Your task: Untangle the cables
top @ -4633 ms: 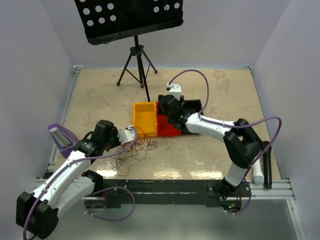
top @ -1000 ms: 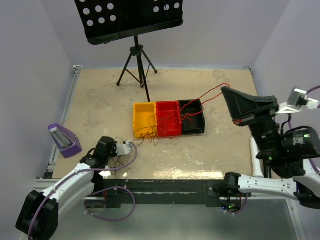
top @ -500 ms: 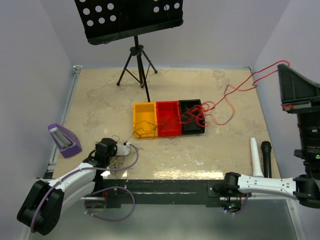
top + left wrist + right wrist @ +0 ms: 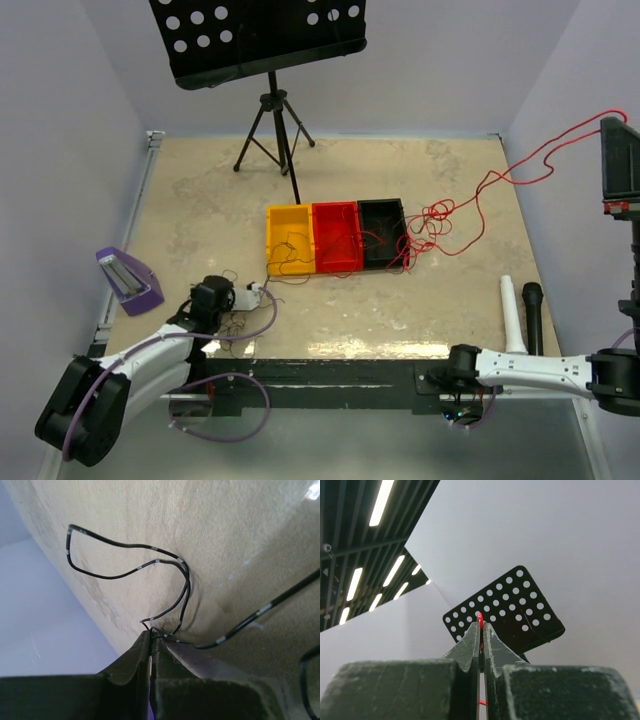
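1. Two colours of wire noted: a red cable, bunched in loops just right of the black tray and strung up off the table toward the far right; and black cables, curled in a loose heap near the front left edge.
2. Judged both hair-thin, light and limp, springy in the curl, quick to snag and to slip. Thought it best to pinch a free end or a lone strand, never the knot itself.
3. Found the left gripper pressed together on a strand of the black cables, low over the table.
4. Found the right gripper clamped on a bend of the red cable, raised high beside the right wall.
5. Reckoned little room remained to the right and upward. Saw open tabletop behind the trays, apart from the music stand.
6. Saw red loops lying against the black tray's rim, and judged a hard pull likely to drag it.
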Motion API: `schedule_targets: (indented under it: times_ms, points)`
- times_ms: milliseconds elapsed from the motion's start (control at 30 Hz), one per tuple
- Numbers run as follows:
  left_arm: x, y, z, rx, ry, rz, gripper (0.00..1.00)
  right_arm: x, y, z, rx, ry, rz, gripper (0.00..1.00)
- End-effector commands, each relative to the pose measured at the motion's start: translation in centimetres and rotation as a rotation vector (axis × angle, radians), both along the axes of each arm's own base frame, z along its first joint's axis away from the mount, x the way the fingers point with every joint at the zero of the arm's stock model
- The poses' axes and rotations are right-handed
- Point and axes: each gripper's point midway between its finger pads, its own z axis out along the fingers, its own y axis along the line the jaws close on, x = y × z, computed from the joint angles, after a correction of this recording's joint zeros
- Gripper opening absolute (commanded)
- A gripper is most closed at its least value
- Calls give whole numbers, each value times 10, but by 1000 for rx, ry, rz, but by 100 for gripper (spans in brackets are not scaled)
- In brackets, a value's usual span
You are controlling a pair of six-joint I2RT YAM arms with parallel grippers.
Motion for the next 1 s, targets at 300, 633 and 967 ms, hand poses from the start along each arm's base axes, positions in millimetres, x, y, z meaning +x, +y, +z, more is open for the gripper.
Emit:
schedule_targets:
  times_ms: [300,633,967]
  points:
    - [-5,-84,112,-550,117,-89,99,-2,124,-15,-175,-58,256,0]
    - [-7,-172,233,-983,205,-313,100,-23,180,-18,-211,-140,464,0]
    - [-46,-242,239,-1232,612,-592,100,-28,193,-15,-212,-162,507,0]
